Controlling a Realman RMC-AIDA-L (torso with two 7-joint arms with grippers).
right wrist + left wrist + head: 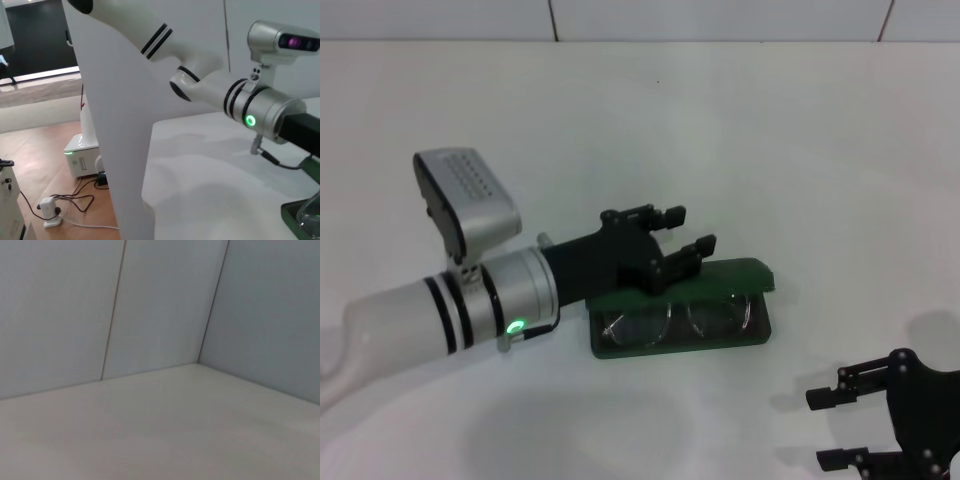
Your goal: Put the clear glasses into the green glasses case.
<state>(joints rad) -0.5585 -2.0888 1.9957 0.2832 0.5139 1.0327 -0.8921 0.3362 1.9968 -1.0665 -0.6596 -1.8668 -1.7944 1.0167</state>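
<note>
The green glasses case (738, 273) lies in the middle of the table, its lid raised partway over the base. The clear glasses (672, 319) rest inside on the dark lining, lenses facing me. My left gripper (691, 230) is open just above the lid's left end, its lower finger (695, 250) close to or touching the lid; I cannot tell which. My right gripper (832, 428) is open and apart at the near right table edge. A corner of the case (296, 216) shows in the right wrist view.
White table (800, 150) with a tiled wall (160, 300) behind. The left forearm (260, 107) reaches across from the left. In the right wrist view the table's left edge (147, 200) drops to a floor with cables.
</note>
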